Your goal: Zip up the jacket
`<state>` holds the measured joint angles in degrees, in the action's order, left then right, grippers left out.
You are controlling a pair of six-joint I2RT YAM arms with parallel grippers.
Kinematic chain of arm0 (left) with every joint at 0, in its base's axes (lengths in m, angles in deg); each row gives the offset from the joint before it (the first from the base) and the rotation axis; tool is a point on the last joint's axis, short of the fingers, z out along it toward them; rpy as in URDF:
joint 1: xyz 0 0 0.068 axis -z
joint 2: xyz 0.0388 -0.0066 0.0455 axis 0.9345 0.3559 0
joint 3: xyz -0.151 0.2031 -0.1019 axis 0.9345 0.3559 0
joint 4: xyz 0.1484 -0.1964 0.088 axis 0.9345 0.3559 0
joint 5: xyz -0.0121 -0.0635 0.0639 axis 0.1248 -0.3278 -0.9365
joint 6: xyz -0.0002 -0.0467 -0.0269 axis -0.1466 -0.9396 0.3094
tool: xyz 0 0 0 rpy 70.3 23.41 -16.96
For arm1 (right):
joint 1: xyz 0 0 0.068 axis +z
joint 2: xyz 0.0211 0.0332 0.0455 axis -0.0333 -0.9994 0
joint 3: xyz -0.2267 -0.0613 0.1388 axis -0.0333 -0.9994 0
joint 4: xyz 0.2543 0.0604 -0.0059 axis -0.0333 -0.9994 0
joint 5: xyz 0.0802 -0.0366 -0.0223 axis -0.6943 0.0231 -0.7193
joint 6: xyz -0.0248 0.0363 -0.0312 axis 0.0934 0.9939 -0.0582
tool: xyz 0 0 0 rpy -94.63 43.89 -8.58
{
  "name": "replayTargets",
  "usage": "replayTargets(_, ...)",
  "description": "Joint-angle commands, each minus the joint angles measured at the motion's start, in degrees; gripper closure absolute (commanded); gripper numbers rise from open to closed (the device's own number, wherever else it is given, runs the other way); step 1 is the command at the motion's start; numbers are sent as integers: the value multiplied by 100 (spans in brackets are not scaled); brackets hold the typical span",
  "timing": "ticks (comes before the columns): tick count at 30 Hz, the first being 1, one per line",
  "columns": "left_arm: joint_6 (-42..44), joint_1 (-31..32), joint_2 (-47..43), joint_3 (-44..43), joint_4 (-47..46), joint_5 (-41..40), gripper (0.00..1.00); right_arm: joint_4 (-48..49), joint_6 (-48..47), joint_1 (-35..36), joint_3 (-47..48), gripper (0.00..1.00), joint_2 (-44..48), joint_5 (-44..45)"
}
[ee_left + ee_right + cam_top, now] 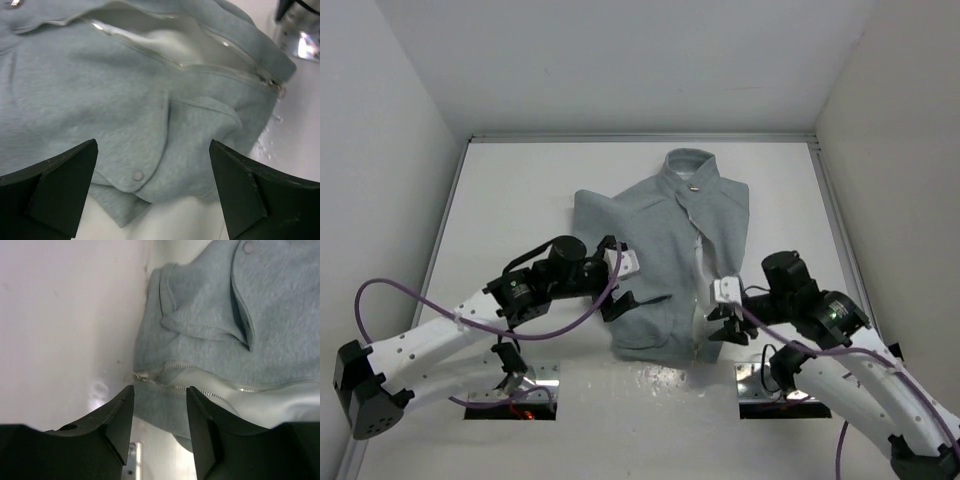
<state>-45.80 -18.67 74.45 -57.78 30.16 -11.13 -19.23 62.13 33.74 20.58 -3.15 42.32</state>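
The light grey jacket (665, 260) lies flat mid-table, collar far, hem near. Its front zipper (165, 57) is open and white lining shows between the two rows of teeth. The slider (276, 86) sits at the hem end. My left gripper (630, 275) is open over the jacket's left side. Its fingertips (85, 155) frame a pocket flap with a small snap (137, 175). My right gripper (715, 325) is open at the hem, just right of the zipper. In the right wrist view the zipper's bottom end (142, 376) lies just beyond its fingertips (125, 400).
White walls enclose the table on the left, far and right sides. Two shiny metal plates (535, 378) (760, 378) sit in the tabletop near the arm bases. A purple cable (570, 320) loops along the left arm.
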Motion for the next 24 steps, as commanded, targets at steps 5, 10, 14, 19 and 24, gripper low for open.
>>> replayTargets(5,-1020,-469,345,-687,392,-455,0,6,-993,1413,-346,55,-141,2028)
replayTargets(10,-1528,-775,871,-826,155,-522,31,1575,575,1256,-635,86,-248,3062)
replayTargets(14,-1723,-908,2161,-1792,716,118,86,2054,1565,433,-164,100,-923,3733)
replayTargets(19,-2258,-742,3716,-2846,1060,279,100,1556,2488,-792,901,100,-2460,2901)
replayTargets(24,-2942,-575,4773,-3279,1113,357,100,1219,2735,-1741,1368,100,-3157,2327)
